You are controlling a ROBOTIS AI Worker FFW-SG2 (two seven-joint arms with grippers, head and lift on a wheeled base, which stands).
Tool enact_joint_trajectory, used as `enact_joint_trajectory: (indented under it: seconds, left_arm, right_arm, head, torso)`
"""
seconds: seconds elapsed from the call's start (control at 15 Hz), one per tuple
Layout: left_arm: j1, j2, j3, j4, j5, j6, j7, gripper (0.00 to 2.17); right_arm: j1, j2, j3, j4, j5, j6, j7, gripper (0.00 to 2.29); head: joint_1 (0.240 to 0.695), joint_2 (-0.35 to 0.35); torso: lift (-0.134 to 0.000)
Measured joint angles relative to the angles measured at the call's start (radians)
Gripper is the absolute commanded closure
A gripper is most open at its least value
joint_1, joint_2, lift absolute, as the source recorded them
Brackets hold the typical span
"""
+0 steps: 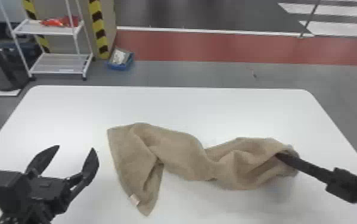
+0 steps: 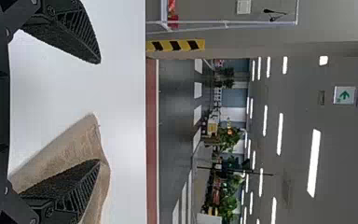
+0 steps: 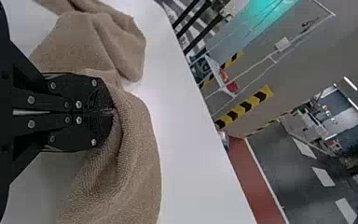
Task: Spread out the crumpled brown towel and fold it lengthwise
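1. White, round-cornered flat table [image 1: 171, 104].
2. Brown, rumpled cloth towel [image 1: 183, 155], lying twisted from left to right across the table.
3. Black, two-fingered left gripper [image 1: 76, 147], spread wide, left of the towel and apart from it.
4. Black, two-fingered right gripper [image 1: 280, 155], pressed together, pinching the towel's right end.
5. Small white rectangular label [image 1: 134, 200] on the towel's near left corner, illegible.

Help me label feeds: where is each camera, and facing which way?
Head view: robot's head, facing forward and down at the table; left gripper and right gripper show.
Left wrist view: left wrist, facing past the open left gripper into the room.
Right wrist view: right wrist, past the right gripper across the table.
All share the brown towel.
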State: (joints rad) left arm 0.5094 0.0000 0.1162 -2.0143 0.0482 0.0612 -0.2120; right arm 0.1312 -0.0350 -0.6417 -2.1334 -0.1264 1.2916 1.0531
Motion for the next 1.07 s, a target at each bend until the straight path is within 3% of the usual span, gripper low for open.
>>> enact_joint_trajectory:
  seconds: [0.13, 0.27, 0.33, 0.4, 0.47, 0.53, 0.6, 0.67, 0.8, 0.93, 1.07]
  left_arm:
    - [0.0, 0.0, 0.001, -0.002, -0.001, 0.002, -0.002, 0.14]
    - [-0.001, 0.0, 0.003, -0.003, -0.001, 0.005, -0.005, 0.14]
    - [-0.002, 0.0, 0.004, -0.003, -0.001, 0.006, -0.007, 0.14]
    - [-0.003, 0.0, 0.004, -0.004, -0.001, 0.008, -0.009, 0.14]
    - [-0.004, 0.0, 0.001, -0.004, -0.003, 0.009, -0.01, 0.14]
    - [-0.006, 0.0, -0.002, -0.004, -0.006, 0.014, -0.012, 0.14]
    - [-0.007, 0.0, -0.003, -0.005, -0.008, 0.018, -0.015, 0.14]
    - [-0.007, 0.0, -0.004, -0.005, -0.009, 0.02, -0.015, 0.14]
    - [-0.006, 0.0, -0.004, -0.005, -0.01, 0.021, -0.017, 0.14]
    - [-0.006, 0.0, -0.004, -0.002, -0.01, 0.021, -0.017, 0.14]
    - [-0.01, 0.0, -0.004, 0.006, -0.01, 0.021, -0.016, 0.14]
  right_arm:
    - [-0.052, -0.03, -0.101, 0.0, -0.116, 0.196, 0.003, 2.03]
    - [-0.082, -0.071, -0.168, 0.011, -0.207, 0.26, -0.003, 2.03]
    - [-0.101, -0.085, -0.181, 0.018, -0.229, 0.265, -0.024, 1.9]
    - [-0.126, -0.095, -0.176, 0.03, -0.233, 0.268, -0.069, 1.56]
    - [-0.156, -0.103, -0.144, 0.052, -0.213, 0.269, -0.145, 0.55]
    - [-0.18, -0.107, -0.08, 0.08, -0.171, 0.269, -0.224, 0.0]
    - [-0.192, -0.107, -0.009, 0.109, -0.131, 0.269, -0.3, 0.0]
    - [-0.196, -0.107, 0.038, 0.129, -0.11, 0.269, -0.336, 0.0]
    - [-0.187, -0.106, 0.126, 0.142, -0.053, 0.269, -0.335, 0.04]
    - [-0.135, -0.112, 0.187, 0.096, 0.095, 0.178, -0.208, 0.04]
    - [-0.076, -0.113, 0.221, 0.032, 0.316, -0.089, -0.08, 0.06]
  head:
    - [0.695, -0.103]
    - [0.695, -0.126]
    - [0.695, -0.135]
    - [0.695, -0.142]
    - [0.695, -0.148]
    - [0.695, -0.15]
    - [0.695, -0.137]
    - [0.695, -0.125]
    - [0.695, -0.104]
    - [0.695, -0.093]
    - [0.695, -0.121]
  torso:
    - [-0.124]
    - [-0.124]
    - [-0.124]
    - [-0.124]
    - [-0.124]
    - [-0.124]
    - [-0.124]
    - [-0.124]
    - [-0.124]
    - [-0.124]
    - [-0.124]
